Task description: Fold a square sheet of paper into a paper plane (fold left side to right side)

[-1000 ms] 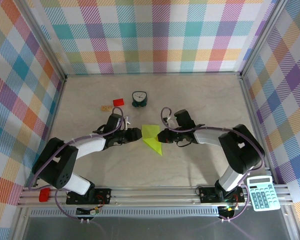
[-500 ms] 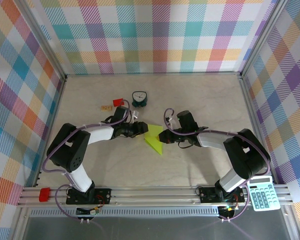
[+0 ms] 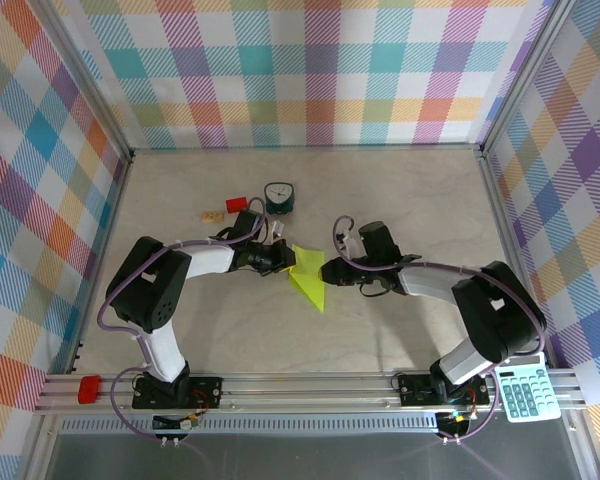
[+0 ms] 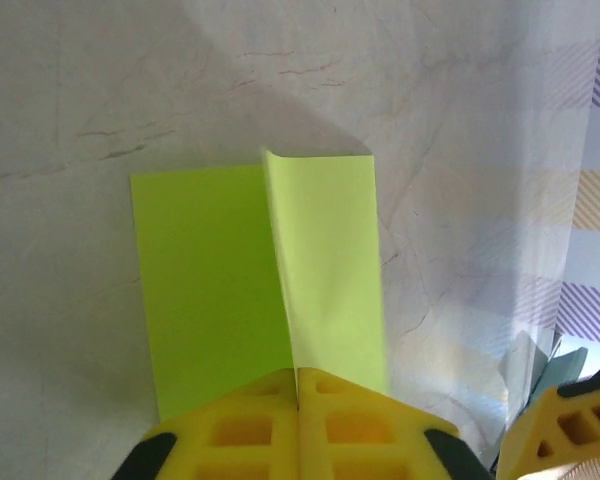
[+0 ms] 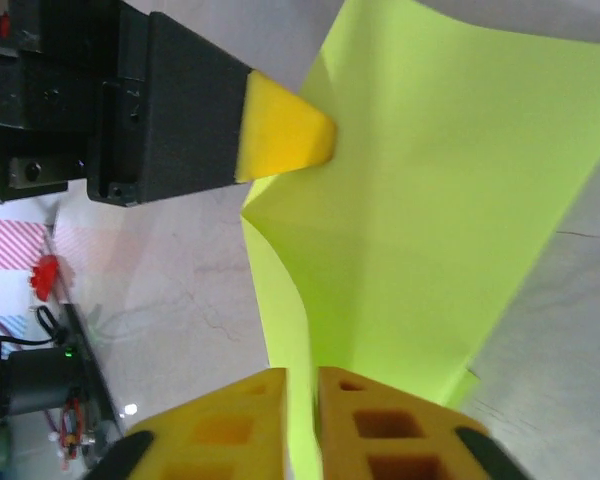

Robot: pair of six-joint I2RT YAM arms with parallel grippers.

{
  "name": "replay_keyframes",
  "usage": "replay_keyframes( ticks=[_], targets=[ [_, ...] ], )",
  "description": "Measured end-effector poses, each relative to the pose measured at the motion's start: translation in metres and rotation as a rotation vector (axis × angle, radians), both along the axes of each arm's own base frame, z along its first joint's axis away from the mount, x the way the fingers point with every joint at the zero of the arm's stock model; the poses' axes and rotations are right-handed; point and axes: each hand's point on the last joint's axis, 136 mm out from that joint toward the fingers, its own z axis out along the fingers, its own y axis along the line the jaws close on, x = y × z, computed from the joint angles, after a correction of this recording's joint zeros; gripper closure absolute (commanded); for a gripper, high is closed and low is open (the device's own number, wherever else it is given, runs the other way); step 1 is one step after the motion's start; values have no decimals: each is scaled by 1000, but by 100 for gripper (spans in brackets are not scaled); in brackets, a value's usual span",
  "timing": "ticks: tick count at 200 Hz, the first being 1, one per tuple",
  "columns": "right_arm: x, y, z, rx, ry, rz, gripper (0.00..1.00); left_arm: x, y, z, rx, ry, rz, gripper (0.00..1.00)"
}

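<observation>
On the tabletop [image 3: 230, 320] the square sheet of paper [image 3: 308, 278], part-folded to a point, is caught from both sides so a flap can go left-to-right (my guess): left claw [image 4: 298, 385] clamped on its raised crease, right claw [image 5: 302, 390] a slit apart around the opposite edge, grip unclear, clock [image 3: 278, 197] well beyond.

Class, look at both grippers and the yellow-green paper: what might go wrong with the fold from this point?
1. The left gripper is clamped on the square sheet of paper, while the right gripper has its jaws slightly apart around the opposite edge, so a pull could drag the sheet askew.
2. The lifted flap is not pressed flat; it may spring open.
</observation>
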Motion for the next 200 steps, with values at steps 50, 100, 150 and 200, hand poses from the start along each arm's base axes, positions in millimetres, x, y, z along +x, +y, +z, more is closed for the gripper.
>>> replay_keyframes(
  ticks=[50, 100, 150, 200],
  targets=[
    [-4, -29, 26, -126, -67, -105, 55, -7, 5, 17, 5, -10, 81, 100],
    [-35, -8, 41, -372, -177, -72, 48, -15, 7, 24, -9, -15, 219, 100],
    [-57, 20, -4, -624, -225, -2, 45, -10, 12, 31, -21, -24, 295, 100],
    [-53, 27, -25, -734, -268, 3, 46, -10, 12, 33, -20, -29, 298, 100]
  ],
)
